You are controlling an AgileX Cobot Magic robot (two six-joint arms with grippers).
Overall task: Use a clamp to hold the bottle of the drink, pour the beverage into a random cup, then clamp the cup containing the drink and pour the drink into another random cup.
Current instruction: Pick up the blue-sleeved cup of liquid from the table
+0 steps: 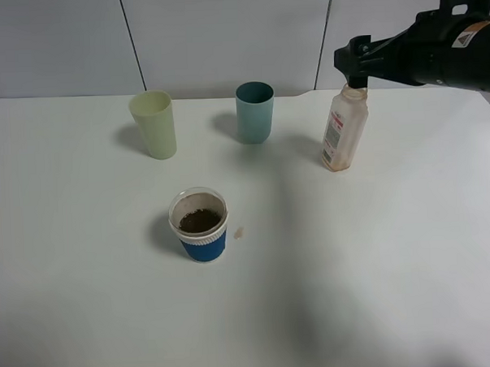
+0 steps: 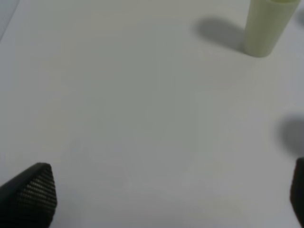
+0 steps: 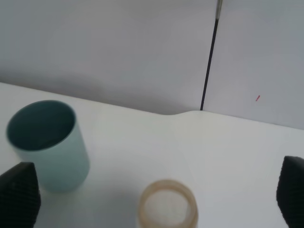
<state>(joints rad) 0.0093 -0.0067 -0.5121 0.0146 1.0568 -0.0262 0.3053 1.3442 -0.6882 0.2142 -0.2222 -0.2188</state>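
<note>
White tabletop (image 1: 378, 251); my right gripper (image 1: 354, 63) hangs wide open over the bottle (image 1: 342, 134) at the back right. I'd lift clear, then clamp the drink-filled blue-banded cup (image 1: 201, 226) mid-body, keeping it level.

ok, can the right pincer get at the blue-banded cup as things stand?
Probably yes. The right pincer hangs open over the bottle, gripping nothing. The blue-banded cup stands alone nearer the front, and the teal cup sits off that line. The pincer would need to clear the bottle first.
</note>
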